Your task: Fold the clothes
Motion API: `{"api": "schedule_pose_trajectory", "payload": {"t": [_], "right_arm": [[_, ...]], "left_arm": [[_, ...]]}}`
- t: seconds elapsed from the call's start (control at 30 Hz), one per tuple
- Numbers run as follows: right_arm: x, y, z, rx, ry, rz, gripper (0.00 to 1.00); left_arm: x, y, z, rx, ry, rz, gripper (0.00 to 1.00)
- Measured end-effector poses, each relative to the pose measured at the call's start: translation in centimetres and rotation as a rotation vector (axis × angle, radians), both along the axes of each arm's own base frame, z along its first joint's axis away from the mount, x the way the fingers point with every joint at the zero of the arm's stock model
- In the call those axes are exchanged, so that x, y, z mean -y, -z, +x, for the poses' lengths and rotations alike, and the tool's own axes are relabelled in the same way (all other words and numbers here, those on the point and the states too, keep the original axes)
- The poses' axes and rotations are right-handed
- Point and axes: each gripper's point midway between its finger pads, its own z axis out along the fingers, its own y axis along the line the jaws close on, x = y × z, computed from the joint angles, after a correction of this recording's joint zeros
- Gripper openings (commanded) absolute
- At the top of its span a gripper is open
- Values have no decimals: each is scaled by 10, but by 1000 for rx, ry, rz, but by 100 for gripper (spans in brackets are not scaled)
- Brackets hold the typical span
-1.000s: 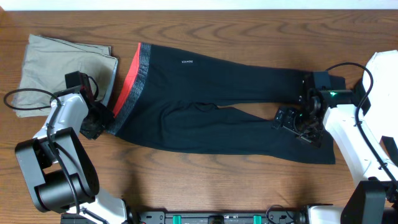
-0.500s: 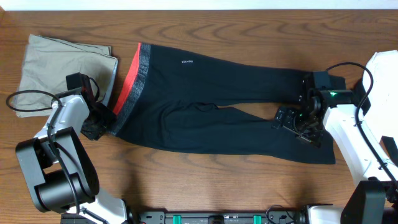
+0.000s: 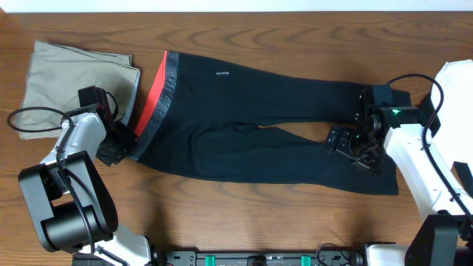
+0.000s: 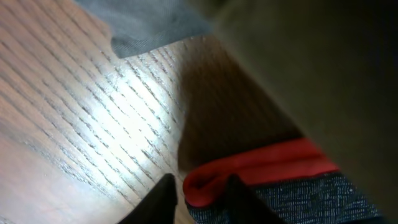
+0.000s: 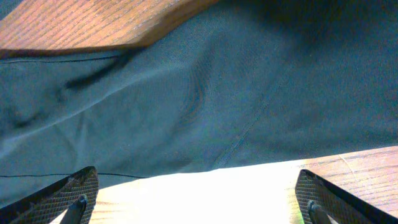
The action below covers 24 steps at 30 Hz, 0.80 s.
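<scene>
Leggings [image 3: 244,125] lay flat across the table [image 3: 295,214], waistband end by the left arm. The left wrist view showed the left gripper [image 4: 199,200] pinching the red waistband edge. The right wrist view showed the right gripper [image 5: 199,204] spread wide over a leg.

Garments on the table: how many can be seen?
3: black leggings across the middle, khaki trousers far left, a white garment at the right edge, partly cut off.

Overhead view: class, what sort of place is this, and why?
Probably a robot lab bench for clothes folding: two robot arms at a wooden table, black leggings spread flat, beige trousers folded beside them.
</scene>
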Motion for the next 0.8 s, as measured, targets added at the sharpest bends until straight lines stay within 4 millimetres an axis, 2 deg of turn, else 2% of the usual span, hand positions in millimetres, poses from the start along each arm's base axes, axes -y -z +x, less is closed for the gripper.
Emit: {"api": "schedule_pose_trajectory", "payload": {"t": [0.07,0.23,0.53,0.67,0.8], "right_arm": [[0,0,0,0,0,0,99],[0,0,3,13,0,0,99],[2,0,4,13,15,-11,98],[14,1,-7,-33,77,-77,98],[28,-11,-16,-25,158,-122,99]], "left_arm": [[0,0,0,2,0,0,14],[0,0,0,2,-1,0,6],[0,0,0,2,-3,0,6],[0,0,0,2,-3,0,6],[0,0,0,2,-3,0,6]]}}
